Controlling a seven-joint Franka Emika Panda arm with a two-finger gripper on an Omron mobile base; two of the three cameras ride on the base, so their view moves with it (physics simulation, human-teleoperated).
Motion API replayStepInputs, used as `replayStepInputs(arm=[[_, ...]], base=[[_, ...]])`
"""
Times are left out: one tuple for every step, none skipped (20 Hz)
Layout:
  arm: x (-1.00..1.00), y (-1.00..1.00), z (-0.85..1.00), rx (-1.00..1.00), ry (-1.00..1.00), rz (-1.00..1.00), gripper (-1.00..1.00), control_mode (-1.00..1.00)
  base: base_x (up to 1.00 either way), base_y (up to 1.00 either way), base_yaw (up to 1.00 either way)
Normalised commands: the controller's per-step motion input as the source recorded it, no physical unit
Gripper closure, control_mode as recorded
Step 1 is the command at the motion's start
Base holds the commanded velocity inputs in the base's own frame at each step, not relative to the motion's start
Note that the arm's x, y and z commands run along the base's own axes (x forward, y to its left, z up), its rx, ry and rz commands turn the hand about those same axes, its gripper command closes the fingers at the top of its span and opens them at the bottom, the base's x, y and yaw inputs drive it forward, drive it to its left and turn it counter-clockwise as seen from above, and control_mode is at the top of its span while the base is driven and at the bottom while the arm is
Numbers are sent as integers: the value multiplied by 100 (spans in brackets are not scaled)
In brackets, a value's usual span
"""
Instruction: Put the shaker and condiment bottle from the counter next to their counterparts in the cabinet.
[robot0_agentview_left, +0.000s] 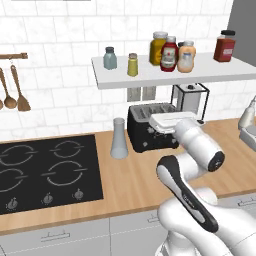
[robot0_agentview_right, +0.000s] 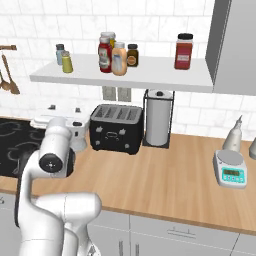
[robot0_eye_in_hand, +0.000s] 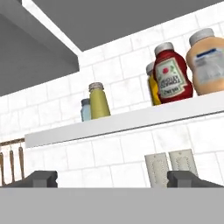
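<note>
base views flank cabinet (robot0_agentview_left: 170, 75), hand view below

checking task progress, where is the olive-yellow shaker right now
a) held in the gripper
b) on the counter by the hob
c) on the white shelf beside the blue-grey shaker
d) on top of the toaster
c: the olive-yellow shaker stands on the white shelf, just right of the blue-grey shaker.

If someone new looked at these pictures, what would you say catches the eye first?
Probably the white shelf on the tiled wall, with the olive shaker beside a blue-grey shaker and the peach bottle among the ketchup and a yellow jar. Below, the black toaster sits on the wooden counter, behind the white arm.
</note>
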Motion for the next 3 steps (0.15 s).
replayStepInputs(arm=[[-39, -9, -74, 1, 23, 0, -100, -100], [-31, -9, -69, 1, 24, 0, -100, -100], [-25, -9, -64, 1, 25, 0, -100, -100]], base=[[0, 0, 0], [0, 0, 0], [0, 0, 0]])
